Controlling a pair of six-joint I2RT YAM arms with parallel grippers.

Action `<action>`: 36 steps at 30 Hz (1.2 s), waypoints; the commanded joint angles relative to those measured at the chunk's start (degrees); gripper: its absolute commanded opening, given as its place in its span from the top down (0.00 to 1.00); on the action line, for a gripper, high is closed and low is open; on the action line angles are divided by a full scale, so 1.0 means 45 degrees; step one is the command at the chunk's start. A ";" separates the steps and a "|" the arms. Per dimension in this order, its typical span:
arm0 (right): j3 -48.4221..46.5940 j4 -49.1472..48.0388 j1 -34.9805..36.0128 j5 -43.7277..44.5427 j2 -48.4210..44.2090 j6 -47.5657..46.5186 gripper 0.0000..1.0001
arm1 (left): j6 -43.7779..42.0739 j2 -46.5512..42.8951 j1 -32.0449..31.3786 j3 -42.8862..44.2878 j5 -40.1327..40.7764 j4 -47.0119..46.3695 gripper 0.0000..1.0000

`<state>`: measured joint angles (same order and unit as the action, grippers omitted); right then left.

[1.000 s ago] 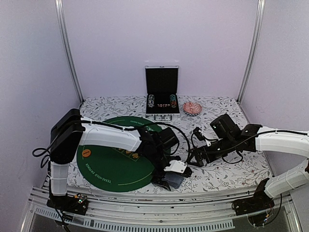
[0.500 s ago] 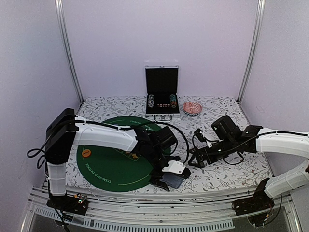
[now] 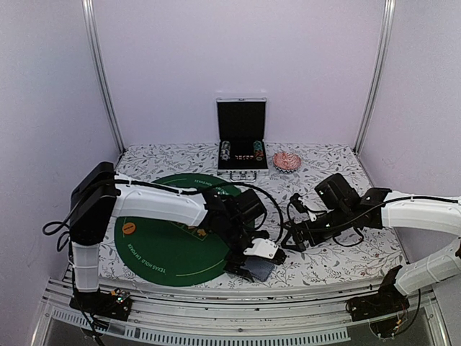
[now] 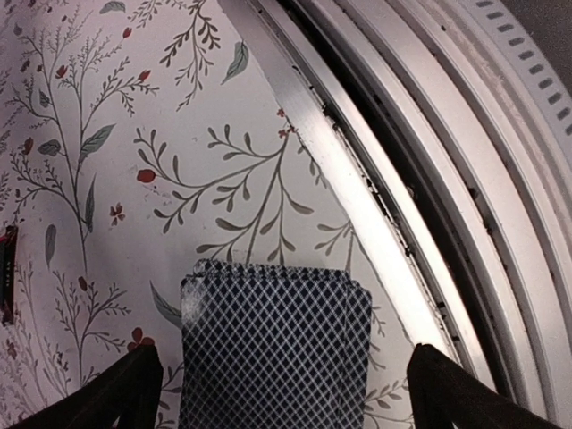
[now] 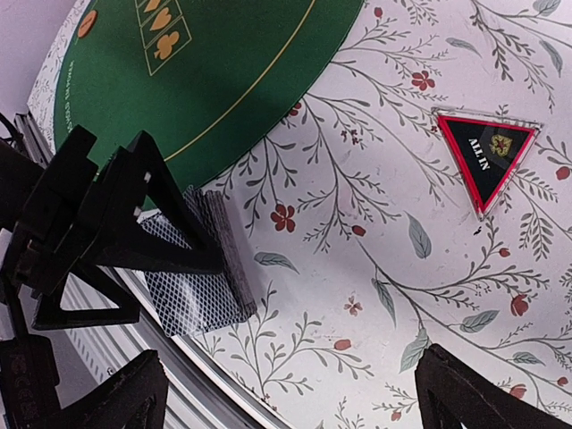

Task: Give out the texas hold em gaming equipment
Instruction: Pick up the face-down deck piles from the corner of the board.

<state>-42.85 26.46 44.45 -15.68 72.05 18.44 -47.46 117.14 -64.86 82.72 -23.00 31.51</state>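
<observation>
Left gripper wide open, straddling the card deck, no grip; right gripper wide open, empty. Your deck's undealt, chips in their case: barely started, I'd say.

"ALL IN" is printed on the black triangular marker, ahead of the right claw. "TEXAS HOLD" can be read on the rim of the green mat, left of the left claw.

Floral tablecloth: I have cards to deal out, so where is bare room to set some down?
Free: the near left of the round green felt mat, and the floral tablecloth at the near right corner. Crowded: the near edge at centre, where the open left gripper straddles the blue diamond-backed card deck, the open right gripper close beside.
</observation>
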 commanded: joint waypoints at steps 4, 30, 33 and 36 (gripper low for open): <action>0.0141 -0.0235 -0.0111 -0.0199 -0.0130 0.0083 0.01 | 0.0456 0.0715 -0.0068 0.0265 0.0483 -0.0164 0.02; 0.0172 -0.0002 -0.0702 0.0487 -0.0515 0.0768 0.01 | 0.0382 0.1622 -0.0048 0.0347 0.1674 -0.0323 0.32; 0.0292 -0.0001 -0.1191 0.0649 -0.0975 0.1189 0.01 | 0.0291 0.1304 -0.0049 0.0052 0.1709 -0.0375 0.41; 0.0390 0.0028 -0.1637 0.0915 -0.1503 0.1544 0.01 | 0.0254 0.0808 -0.0026 -0.0320 0.1850 -0.0719 0.48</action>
<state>-41.95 26.52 39.35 -13.80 68.71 22.26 -45.87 121.51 -64.86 83.94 -18.22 29.32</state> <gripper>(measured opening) 0.988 0.553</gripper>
